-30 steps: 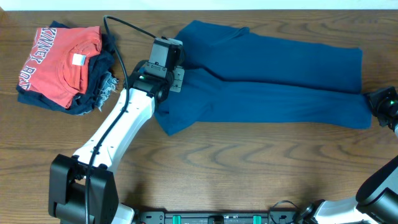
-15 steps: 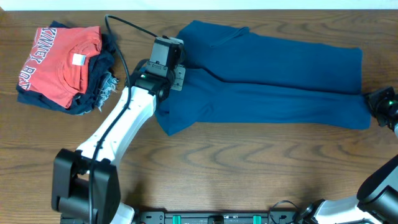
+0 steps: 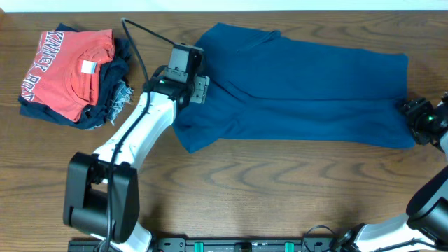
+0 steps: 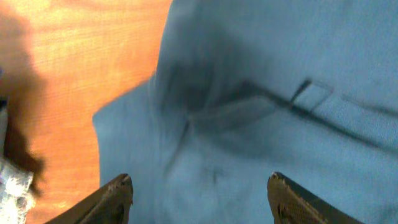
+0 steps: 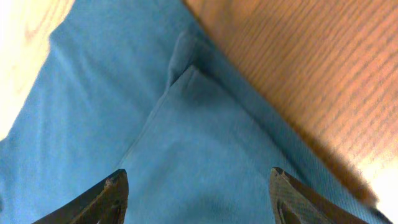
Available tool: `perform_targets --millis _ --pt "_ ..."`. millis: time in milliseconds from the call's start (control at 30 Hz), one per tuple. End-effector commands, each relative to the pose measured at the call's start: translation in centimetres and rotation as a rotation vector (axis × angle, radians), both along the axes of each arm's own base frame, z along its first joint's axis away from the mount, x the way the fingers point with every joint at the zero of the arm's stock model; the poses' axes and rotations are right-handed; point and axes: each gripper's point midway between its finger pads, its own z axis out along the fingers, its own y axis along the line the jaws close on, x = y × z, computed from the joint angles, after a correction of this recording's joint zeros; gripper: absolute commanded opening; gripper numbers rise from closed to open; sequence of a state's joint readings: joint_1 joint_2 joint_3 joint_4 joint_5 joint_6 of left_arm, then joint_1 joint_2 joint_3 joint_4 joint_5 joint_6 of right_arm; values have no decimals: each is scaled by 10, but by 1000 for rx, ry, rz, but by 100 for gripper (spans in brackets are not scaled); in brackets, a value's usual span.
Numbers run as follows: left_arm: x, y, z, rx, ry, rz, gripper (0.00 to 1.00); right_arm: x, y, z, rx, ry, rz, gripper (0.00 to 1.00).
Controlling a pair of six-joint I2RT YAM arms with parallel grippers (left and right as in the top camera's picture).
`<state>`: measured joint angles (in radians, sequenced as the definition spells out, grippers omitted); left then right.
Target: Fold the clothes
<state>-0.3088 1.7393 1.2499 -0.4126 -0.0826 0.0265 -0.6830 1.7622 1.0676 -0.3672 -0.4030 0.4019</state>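
The clothes [image 3: 301, 91], one large deep-blue garment, lie folded lengthwise across the back of the table. My left gripper [image 3: 201, 89] hovers over its left end, jaws wide apart with only fabric below them. In the left wrist view the gripper [image 4: 200, 180] stands open above creased blue cloth [image 4: 261, 143] that has a small loop on it. My right gripper [image 3: 413, 115] is at the garment's right end. In the right wrist view it [image 5: 198, 174] is open over a folded corner of the cloth [image 5: 124, 93], holding nothing.
A red T-shirt [image 3: 66, 66] with white lettering lies on a dark frayed denim piece [image 3: 115, 98] at the back left. Bare wooden table [image 3: 245, 189] runs along the front, and wood [image 5: 298, 68] shows beside the garment's right end.
Both grippers have opened and let go of the blue garment. The right gripper has shifted slightly left onto the garment's end, and the cloth's lower right edge has settled flatter.
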Motion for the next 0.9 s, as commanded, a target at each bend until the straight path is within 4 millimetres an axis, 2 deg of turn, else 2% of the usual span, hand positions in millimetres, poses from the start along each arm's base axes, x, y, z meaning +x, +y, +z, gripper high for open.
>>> perform_targets --millis 0,133,267,333,467,667,767,867 --pt "-8 -2 24 -26 -12 -13 70 2 8 50 -7 -127 67 69" --pt "-28 1 1 -12 108 -9 70 -6 36 72 48 -142 116 63" --pt "-39 -9 -25 -55 210 -39 68 -16 65 70 89 -80 168 52" --pt "-34 -10 -36 -52 217 -38 68 -20 75 64 97 -40 193 48" --pt "-13 -10 -48 -62 170 -34 68 -27 81 55 72 33 196 42" --pt "8 1 -73 -72 150 3 59 -31 84 52 66 61 206 41" --pt "14 1 -76 -77 136 7 55 -31 84 52 65 62 205 41" --pt "18 -8 -72 -123 119 -20 48 -31 84 52 64 62 205 40"
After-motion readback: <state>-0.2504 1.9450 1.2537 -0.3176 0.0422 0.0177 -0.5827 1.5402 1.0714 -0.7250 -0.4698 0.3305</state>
